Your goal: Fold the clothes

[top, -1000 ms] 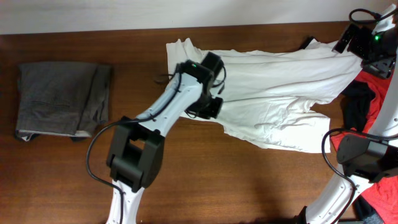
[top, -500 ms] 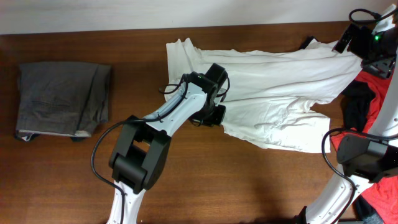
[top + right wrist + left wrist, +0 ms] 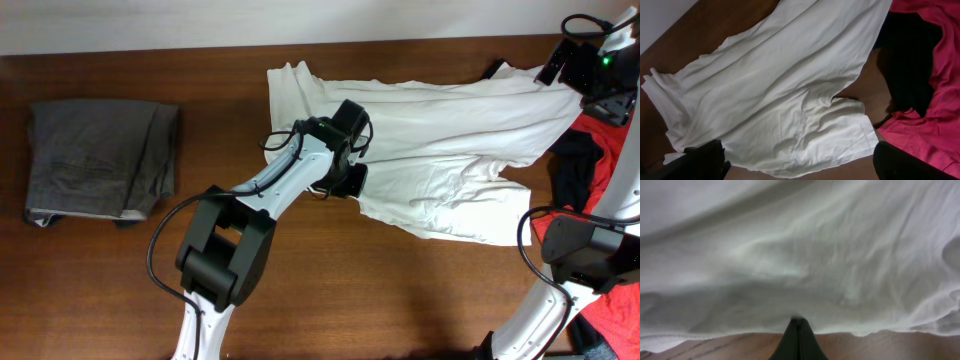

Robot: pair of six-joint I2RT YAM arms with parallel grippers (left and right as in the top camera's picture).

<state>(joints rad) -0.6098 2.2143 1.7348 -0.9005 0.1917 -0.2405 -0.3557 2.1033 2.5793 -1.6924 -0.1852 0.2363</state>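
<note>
The clothes, a white T-shirt [image 3: 450,150], lie spread and wrinkled across the back middle and right of the table [image 3: 400,295]. My left gripper [image 3: 350,185] is at the shirt's lower left hem. In the left wrist view it [image 3: 798,325] is shut, its tips touching the hem of the shirt [image 3: 800,255], and no cloth shows between the fingers. My right gripper [image 3: 562,62] hangs high over the shirt's far right corner. In the right wrist view it [image 3: 800,167] is open wide, with the shirt [image 3: 780,90] well below and nothing held.
Folded grey-brown trousers [image 3: 100,160] lie at the left. A red garment [image 3: 603,130] and a black one [image 3: 575,170] are heaped at the right edge beside the right arm, and they also show as red [image 3: 930,100] and black [image 3: 910,55] in the right wrist view.
My left gripper has shifted slightly right along the shirt's lower left hem. The shirt's outline and the right arm look unchanged.
</note>
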